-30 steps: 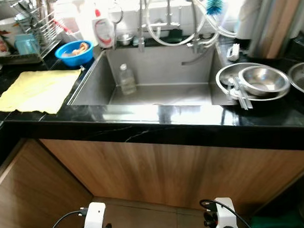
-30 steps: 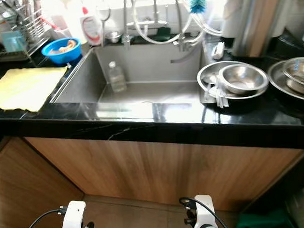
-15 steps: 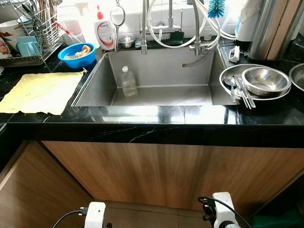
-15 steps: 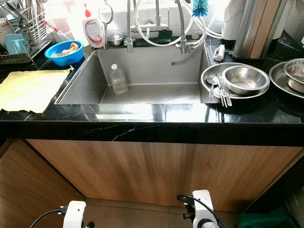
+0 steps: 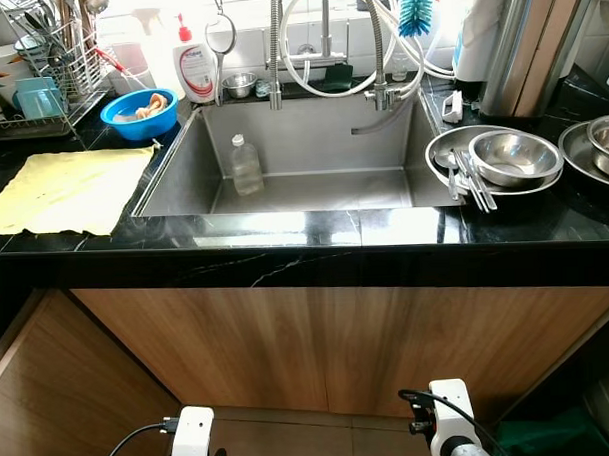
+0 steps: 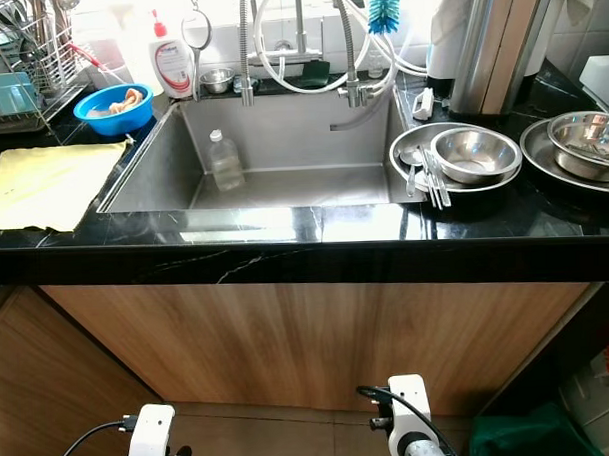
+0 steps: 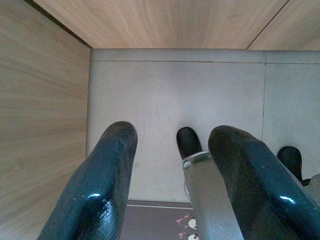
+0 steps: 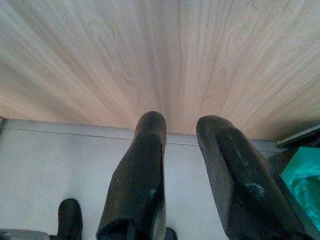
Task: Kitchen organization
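A steel sink (image 5: 383, 190) is set into the black counter straight ahead. A clear plastic bottle (image 5: 246, 166) stands upright inside it near its left wall. To the sink's right, a steel bowl (image 5: 514, 158) sits in a wide steel dish with utensils (image 5: 468, 177) across the rim. Both arms hang low in front of the cabinet. My left gripper (image 7: 175, 132) points at the grey floor, open and holding nothing. My right gripper (image 8: 182, 122) is open before the wooden cabinet door, nothing between its fingers.
A yellow cloth (image 5: 68, 188) lies on the counter left of the sink. Behind it are a blue bowl (image 5: 138, 109), a soap bottle (image 5: 195, 70) and a dish rack (image 5: 38, 57). More steel bowls (image 6: 582, 143) sit far right. A wooden side panel (image 5: 50, 397) stands close on my left.
The head camera has shifted, so the counter shows a little farther off and more of the right side appears. Nothing on the counter has moved, and both arms still hang.
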Tool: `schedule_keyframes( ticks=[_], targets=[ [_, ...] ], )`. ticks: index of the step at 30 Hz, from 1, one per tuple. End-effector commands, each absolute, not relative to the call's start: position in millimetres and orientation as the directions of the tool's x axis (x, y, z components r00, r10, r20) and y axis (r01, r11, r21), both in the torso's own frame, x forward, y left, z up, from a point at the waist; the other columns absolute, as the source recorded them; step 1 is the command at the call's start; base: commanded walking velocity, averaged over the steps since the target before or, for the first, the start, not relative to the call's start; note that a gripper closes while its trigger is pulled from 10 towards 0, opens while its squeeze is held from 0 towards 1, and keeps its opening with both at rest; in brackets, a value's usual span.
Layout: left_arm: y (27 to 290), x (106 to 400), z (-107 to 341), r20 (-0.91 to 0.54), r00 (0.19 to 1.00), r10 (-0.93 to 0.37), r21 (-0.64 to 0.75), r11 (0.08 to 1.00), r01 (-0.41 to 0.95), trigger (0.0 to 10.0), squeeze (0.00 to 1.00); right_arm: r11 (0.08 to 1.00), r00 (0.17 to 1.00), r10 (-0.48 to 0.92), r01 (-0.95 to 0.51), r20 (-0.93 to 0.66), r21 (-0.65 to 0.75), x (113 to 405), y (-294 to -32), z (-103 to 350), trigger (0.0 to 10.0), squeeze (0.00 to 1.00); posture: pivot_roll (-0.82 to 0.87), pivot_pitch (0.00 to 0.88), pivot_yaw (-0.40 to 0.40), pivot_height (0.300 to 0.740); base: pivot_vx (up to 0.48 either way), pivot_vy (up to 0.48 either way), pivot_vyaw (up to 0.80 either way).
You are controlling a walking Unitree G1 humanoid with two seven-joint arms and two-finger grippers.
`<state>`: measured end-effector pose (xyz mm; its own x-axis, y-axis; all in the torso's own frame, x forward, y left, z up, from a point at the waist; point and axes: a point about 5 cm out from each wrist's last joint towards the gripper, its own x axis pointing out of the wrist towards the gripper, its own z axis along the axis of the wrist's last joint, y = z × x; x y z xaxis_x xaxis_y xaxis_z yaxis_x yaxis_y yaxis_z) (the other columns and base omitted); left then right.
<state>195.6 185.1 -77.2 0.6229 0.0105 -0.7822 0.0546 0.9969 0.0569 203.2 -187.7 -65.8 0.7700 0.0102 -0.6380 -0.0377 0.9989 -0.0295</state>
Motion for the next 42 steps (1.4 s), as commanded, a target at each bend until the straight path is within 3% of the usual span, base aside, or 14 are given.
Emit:
schedule_keyframes(
  ticks=[1,25,34,42],
  targets=[
    [189,192,-79,-0.793,0.608,0.026,0.07,0.996,0.049,10.0,0.0,0.999,0.777,0.015,-0.034,-0.629,-0.018,203,-185,-66,10.0,0.0,-0.22,0.0,0.067,0.74,0.0,0.0,0.0],
    [194,186,-81,-0.797,0.603,0.023,0.073,0.996,0.058,10.0,0.0,1.0,0.782,0.012,-0.006,-0.623,0.01,199,-185,-67,10.0,0.0,-0.2,0.0,0.064,0.74,0.0,0.0,0.0],
    [188,189,-80,-0.794,0.607,0.016,0.071,0.995,0.067,10.0,0.0,1.0,0.703,-0.022,0.024,-0.711,-0.007,192,-187,-75,10.0,0.0,-0.2,0.0,0.066,0.74,0.0,0.0,0.0],
    [186,191,-80,-0.792,0.611,0.019,0.066,0.996,0.054,10.0,0.0,0.996,0.58,-0.023,0.082,-0.814,0.03,182,-186,-85,10.0,0.0,-0.19,0.0,0.064,0.74,0.0,0.0,0.0]
  ],
)
